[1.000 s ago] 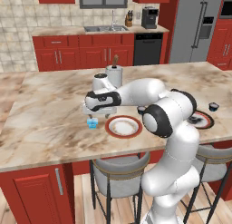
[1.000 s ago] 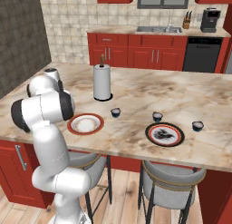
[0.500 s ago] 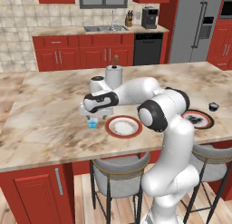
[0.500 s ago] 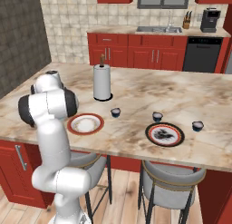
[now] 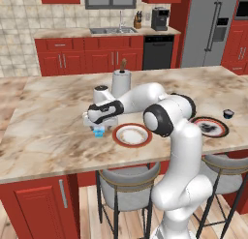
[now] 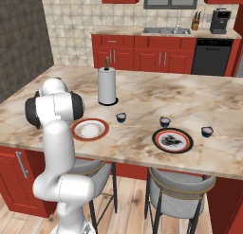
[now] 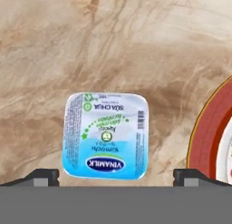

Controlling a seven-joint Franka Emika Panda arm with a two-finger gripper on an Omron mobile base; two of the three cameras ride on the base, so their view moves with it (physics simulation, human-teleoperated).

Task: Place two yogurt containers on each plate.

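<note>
Hovering wide-jawed, the two-finger gripper [image 7: 116, 174] frames the translucent light-blue yogurt cup [image 7: 107, 135] at lower centre; descending off-centre could tip it toward the orange-rimmed white plate [image 7: 210, 132] at right.

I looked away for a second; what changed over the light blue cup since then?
The arm swung further left, and the open claw came down over the translucent light blue yogurt cup, not gripping it. The cup, the orange-rimmed white plate and the other cups stayed put.
</note>
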